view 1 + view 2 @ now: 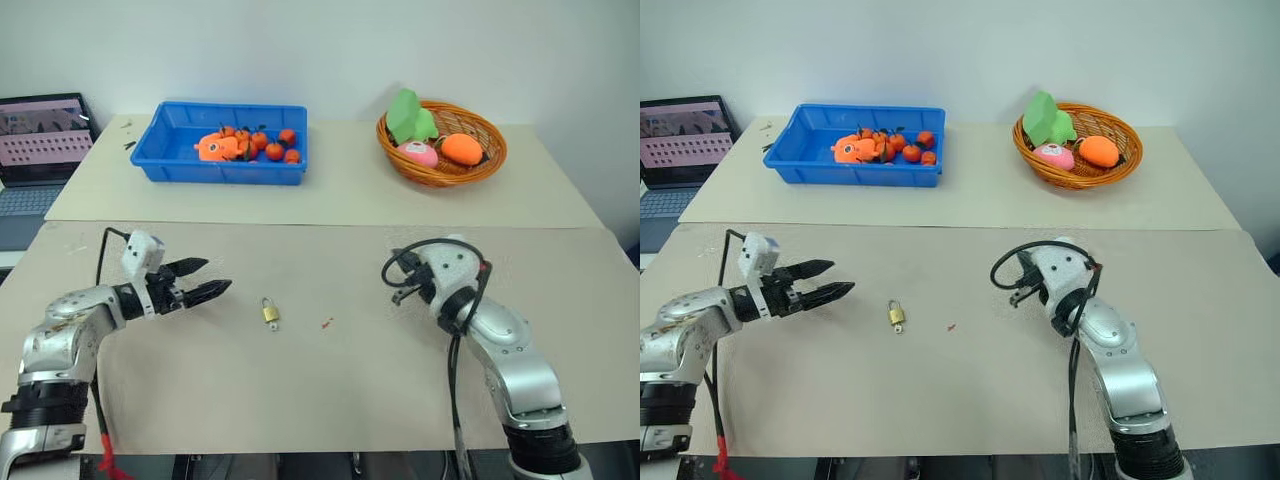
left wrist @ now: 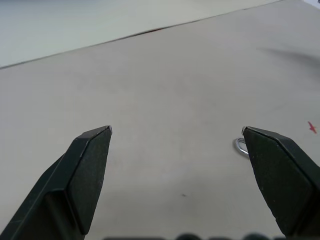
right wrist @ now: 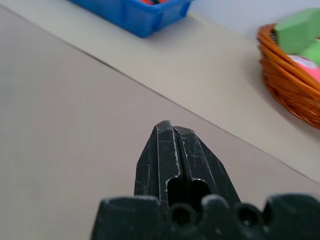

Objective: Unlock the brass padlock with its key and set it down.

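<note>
Padlock: the brass padlock [image 1: 270, 312] lies flat on the table [image 1: 330, 400], around the middle of the near half, well in from the front edge, thin shackle toward the far side. Nothing touches it.
Key: I cannot make one out; a red speck [image 1: 326, 323] lies just beside the lock.
Left gripper: the left gripper [image 1: 200, 279] hovers near the table's left edge, fingers spread wide, empty, pointing toward the lock.
Right gripper: the right gripper [image 3: 172, 150] is clenched on nothing, off toward the right edge.
Step in hand: judged as approaching the lock.
Doing it well: come in low, straddle the brass body rather than the shackle, and close gently so it does not skid.
</note>
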Tool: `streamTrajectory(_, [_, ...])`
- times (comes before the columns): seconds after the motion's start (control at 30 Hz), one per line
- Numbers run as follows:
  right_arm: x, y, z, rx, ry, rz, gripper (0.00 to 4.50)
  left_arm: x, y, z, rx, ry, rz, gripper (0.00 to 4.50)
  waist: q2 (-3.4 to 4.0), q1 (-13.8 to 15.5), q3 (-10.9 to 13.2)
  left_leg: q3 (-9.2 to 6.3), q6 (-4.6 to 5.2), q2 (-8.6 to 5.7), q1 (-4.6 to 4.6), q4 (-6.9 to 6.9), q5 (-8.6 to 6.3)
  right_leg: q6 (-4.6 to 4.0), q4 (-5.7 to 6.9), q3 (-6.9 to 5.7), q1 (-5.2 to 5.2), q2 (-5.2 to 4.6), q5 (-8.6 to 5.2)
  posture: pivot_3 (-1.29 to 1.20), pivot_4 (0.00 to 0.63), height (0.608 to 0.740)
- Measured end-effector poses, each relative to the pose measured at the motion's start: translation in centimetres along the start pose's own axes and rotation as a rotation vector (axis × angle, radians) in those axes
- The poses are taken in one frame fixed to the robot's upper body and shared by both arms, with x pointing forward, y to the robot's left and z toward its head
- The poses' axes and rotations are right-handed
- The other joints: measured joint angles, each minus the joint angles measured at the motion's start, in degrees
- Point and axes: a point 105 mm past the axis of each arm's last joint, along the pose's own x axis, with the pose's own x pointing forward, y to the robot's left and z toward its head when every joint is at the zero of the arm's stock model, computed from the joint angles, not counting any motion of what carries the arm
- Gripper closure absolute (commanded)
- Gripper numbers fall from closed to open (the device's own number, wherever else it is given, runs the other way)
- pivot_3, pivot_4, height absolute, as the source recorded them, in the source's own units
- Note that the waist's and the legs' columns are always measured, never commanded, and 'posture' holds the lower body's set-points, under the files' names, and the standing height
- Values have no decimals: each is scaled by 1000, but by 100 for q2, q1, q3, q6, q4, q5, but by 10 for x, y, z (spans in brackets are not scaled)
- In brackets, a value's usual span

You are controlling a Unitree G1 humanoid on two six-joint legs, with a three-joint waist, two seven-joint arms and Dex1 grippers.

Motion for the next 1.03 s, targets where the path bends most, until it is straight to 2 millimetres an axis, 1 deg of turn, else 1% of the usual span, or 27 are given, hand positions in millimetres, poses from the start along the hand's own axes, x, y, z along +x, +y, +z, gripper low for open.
streamTrajectory(0.07, [-5, -8, -7, 14, 29, -77, 4500, -5, 7, 3, 36, -36, 72, 33, 0, 1, 0, 1, 0, -2, 0, 0, 0, 0, 0, 0, 1, -2, 0, 0, 150, 740])
streamTrajectory(0.1, [-8, -13, -12, 31, 46, -128, 4500, -6, 13, 8, 47, -96, 150, 33, 1, 5, 0, 2, 0, -2, 2, 3, 0, 0, 3, 1, 4, -6, 0, 0, 150, 740])
streamTrajectory(0.13, [-9, -15, -13, 36, 51, -144, 4500, -6, 14, 9, 51, -115, 178, 33, 1, 11, 0, 2, 0, -3, 2, 2, 0, 2, 0, 0, 5, -7, 1, 0, 150, 740])
streamTrajectory(0.17, [-11, -18, -15, 35, 58, -172, 4500, -5, 18, 10, 46, -151, 247, 33, 1, 18, 0, 3, 0, -6, 2, 4, 0, 5, -3, 1, 8, -9, 3, 0, 150, 740])
streamTrajectory(0.23, [-14, -23, -18, 36, 69, -221, 4500, -2, 19, 12, 20, -231, 350, 33, -1, 39, -2, 4, 0, -6, 1, 4, 0, 10, -8, 3, 8, -11, 7, 0, 150, 740])
streamTrajectory(0.33, [-16, -27, -20, 36, 79, -255, 4500, 2, 14, 8, -19, -270, 422, 33, -1, 67, -2, 6, 0, -7, 0, 4, 0, 11, -6, 5, 7, -12, 8, 0, 150, 740])
streamTrajectory(0.5, [-17, -29, -26, 28, 103, -266, 4500, 10, 6, 8, -32, -286, 461, 33, -1, 73, -2, 7, 0, -7, 6, 4, 0, 10, -3, 6, 9, -6, 8, 0, 150, 740])
streamTrajectory(0.63, [-16, -31, -32, 22, 122, -269, 4500, 8, 9, 8, -30, -285, 495, 33, -1, 73, -2, 7, 0, -7, 5, 4, 0, 11, -6, 6, 10, -6, 8, 0, 150, 740])
streamTrajectory(0.83, [-18, -36, -35, 22, 127, -291, 4500, 5, 13, 7, -36, -287, 533, 33, -1, 78, -2, 7, 0, -8, 5, 4, 0, 11, -7, 6, 11, -7, 8, 0, 150, 740])
streamTrajectory(1.03, [-24, -40, -51, 29, 175, -326, 4500, 3, 21, 2, -76, -292, 591, 33, -1, 72, -2, 8, 0, -8, 5, 4, 0, 11, -7, 7, 11, -7, 8, 0, 150, 740])
